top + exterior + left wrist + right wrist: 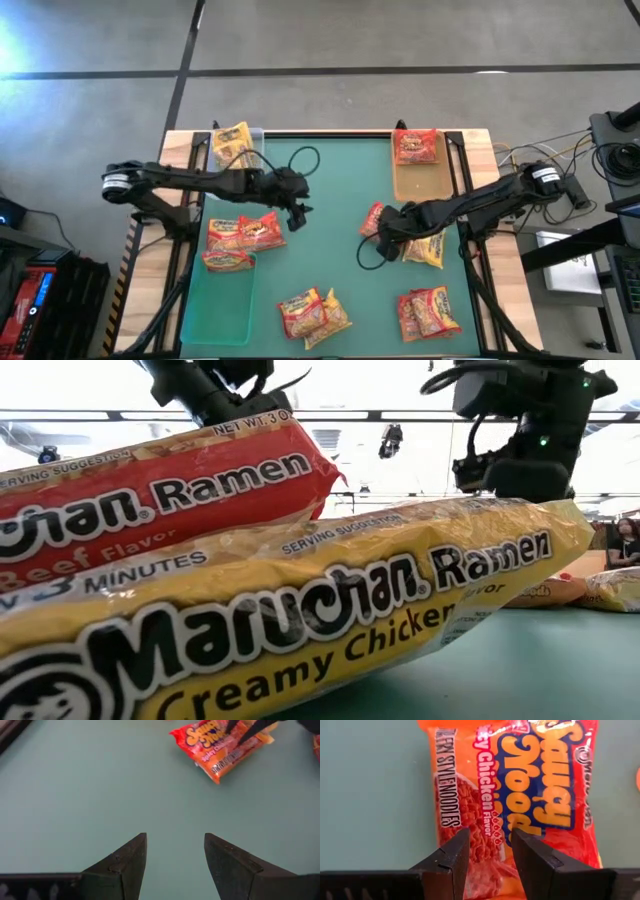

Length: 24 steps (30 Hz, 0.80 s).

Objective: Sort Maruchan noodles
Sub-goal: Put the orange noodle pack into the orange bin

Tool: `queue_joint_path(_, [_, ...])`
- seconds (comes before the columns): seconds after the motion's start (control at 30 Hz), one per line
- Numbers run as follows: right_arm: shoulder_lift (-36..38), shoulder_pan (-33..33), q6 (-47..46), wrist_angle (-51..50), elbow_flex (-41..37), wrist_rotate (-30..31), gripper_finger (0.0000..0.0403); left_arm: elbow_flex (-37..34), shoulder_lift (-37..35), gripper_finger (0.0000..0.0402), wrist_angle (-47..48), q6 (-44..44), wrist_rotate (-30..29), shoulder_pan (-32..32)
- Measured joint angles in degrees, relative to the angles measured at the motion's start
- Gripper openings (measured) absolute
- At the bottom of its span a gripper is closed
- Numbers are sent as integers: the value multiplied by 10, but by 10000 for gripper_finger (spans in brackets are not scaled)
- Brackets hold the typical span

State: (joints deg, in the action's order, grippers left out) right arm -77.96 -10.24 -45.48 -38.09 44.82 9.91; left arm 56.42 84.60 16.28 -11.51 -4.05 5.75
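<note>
The table has a green mat (335, 190) on it, and noodle packets lie in many spots. In the middle of the high view, a bit to the right, the right gripper (490, 851) grips a red-orange packet (520, 785). Its two dark fingers (447, 865) are apart with a gap between them, and the packet is in them. The words on that packet say Saucy Noodles and Chicken Flavor. In the high view the same packet (372, 220) peeks out just left of the right gripper (385, 235), and a yellow packet (428, 250) lies just to the right of it. The left gripper (175, 857) is a bit left of the middle in the high view, over bare green mat. Its fingers are spread too and hold nothing. At the top right, a red packet (415, 146) sits in a tan tray (422, 182). At the top left, yellow packets lie in a clear tray. At the left, three packets (240, 240) lie at the back edge of a green tray. Two more piles lie at the bottom, one pile (313, 314) in the middle and one pile (428, 312) at the right. In the low view, a red Beef packet (150, 500) leans on a yellow Creamy Chicken packet (300, 620) very close up.
</note>
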Motion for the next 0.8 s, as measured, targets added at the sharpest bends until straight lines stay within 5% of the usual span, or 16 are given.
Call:
queue_joint_path(0.53, [-111,29,200,378,1,3,137,0,108,181,-93,-28,1,-39])
queue_joint_path(0.8, [-71,35,224,292,28,6,137,0,153,181,-176,-36,1,-89])
